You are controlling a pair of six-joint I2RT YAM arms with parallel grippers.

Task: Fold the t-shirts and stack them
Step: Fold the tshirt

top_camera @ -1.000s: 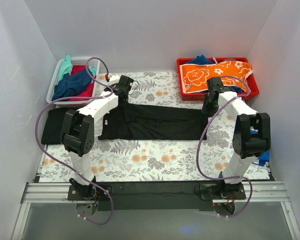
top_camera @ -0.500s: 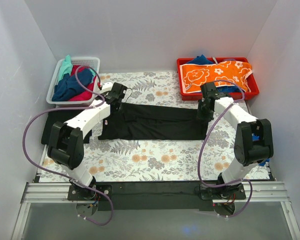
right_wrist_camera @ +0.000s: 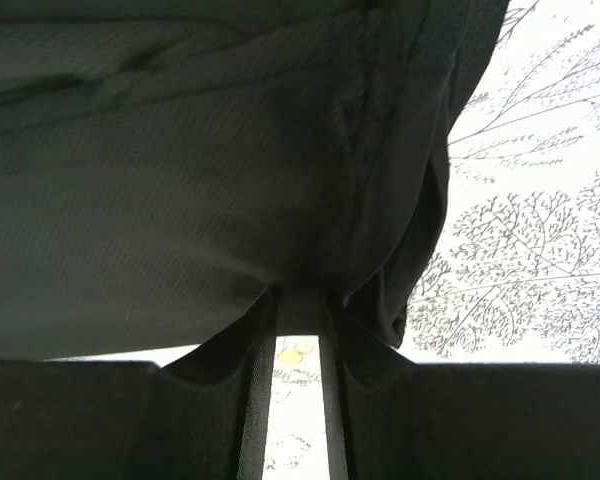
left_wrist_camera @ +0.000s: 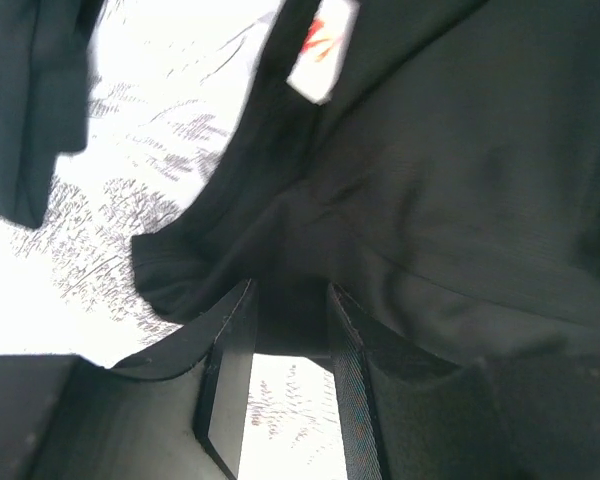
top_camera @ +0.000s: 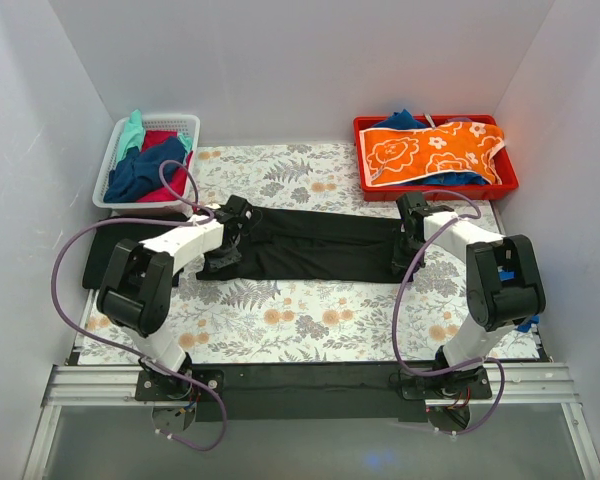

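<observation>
Mid-fold on the black t-shirt (top_camera: 320, 245), laid as a long band across mid-frame on the tabletop (top_camera: 310, 320). Left end under the part-open left claw (top_camera: 224, 257), right hem under the slightly open right claw (top_camera: 405, 262). Next, probably: lift both ends level, fold over without sagging. Farther back, upper left: more shirts (top_camera: 145, 165) heaped in a white basket (top_camera: 180, 120).

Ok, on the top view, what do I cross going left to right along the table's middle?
First the folded black shirt → left hand → spread black t-shirt → right hand.
</observation>
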